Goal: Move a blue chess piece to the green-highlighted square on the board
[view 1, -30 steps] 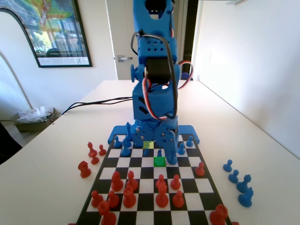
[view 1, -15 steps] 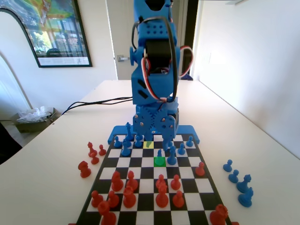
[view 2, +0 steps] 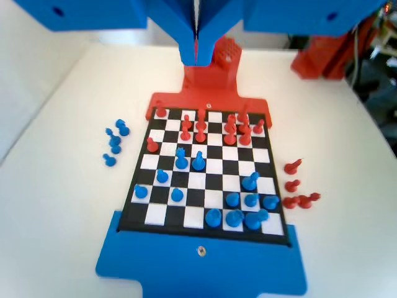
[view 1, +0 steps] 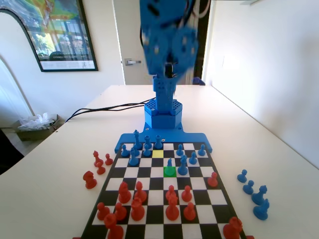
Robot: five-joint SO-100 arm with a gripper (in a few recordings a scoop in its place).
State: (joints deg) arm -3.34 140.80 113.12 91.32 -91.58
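Far half of the board (view 1: pixel 194 138), fixed view: the blue chess piece (view 1: pixel 169 164) stands upright on the green-highlighted square (view 1: pixel 169 172), base inside the green as far as I can tell. A second blue piece (view 1: pixel 183 167) is just right of it, close but apparently not touching. The yellow-green square (view 1: pixel 158 154) sits one file left and further back, with nothing on it.

Wrist view: I take the same piece to be the one near board centre (view 2: pixel 198 161), with its neighbour (view 2: pixel 181 162) just left.

The gripper (view 2: pixel 196 49) is high above the board. Its jaws are pressed together with only a hairline seam between them and nothing held. In the fixed view the arm's upper part is motion-blurred.

Handling, my read:
- Small hard plastic, so light and rigid. It won't crush.
- Smooth and tapered, so it can squirt out of the jaws if pinched on the rounded top.
- The flared base keeps it stable once set down, but it's light enough that a side knock would topple it.
- Best hold is the slim stem, below the head and above the flare, with the jaws coming straight down.
- Line the jaws up near-to-far to stay clear of the neighbour.

Placement looks done from here.
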